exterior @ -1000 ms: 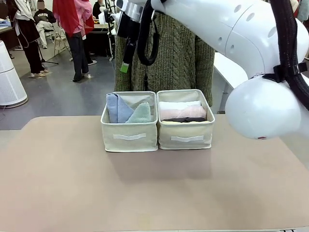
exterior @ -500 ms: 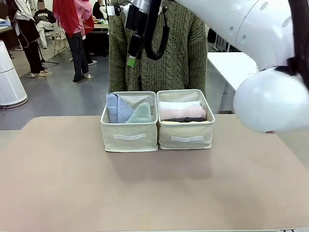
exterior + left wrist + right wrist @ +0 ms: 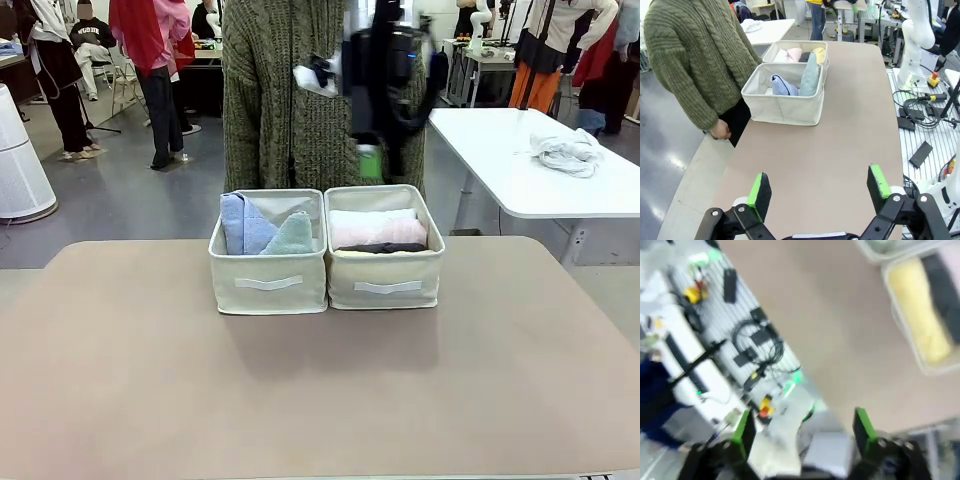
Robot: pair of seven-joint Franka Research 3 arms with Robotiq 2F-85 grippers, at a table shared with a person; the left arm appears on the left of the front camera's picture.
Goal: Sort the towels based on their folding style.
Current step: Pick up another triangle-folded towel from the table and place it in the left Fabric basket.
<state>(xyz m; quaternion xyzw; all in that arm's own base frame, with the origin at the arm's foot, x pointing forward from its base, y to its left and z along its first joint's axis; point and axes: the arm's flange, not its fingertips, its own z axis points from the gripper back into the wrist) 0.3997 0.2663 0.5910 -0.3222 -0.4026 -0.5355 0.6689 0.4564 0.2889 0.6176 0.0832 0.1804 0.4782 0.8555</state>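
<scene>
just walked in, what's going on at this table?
Towel sorting looks finished. The two cone-folded towels, blue and teal, sit in the left bin; the rolled ones, white, pink, dark grey and yellow, lie in the right bin. Both grippers are open and empty: the left gripper hovers over bare table, the right gripper is blurred above the bins. A person stands behind the bins.

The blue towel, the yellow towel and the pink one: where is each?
blue towel (image 3: 238,222): front view, on its broad folded side, in the left bin.
yellow towel (image 3: 919,315): right wrist view, middle of the roll.
pink towel (image 3: 380,232): front view, middle of the roll, right bin.
</scene>
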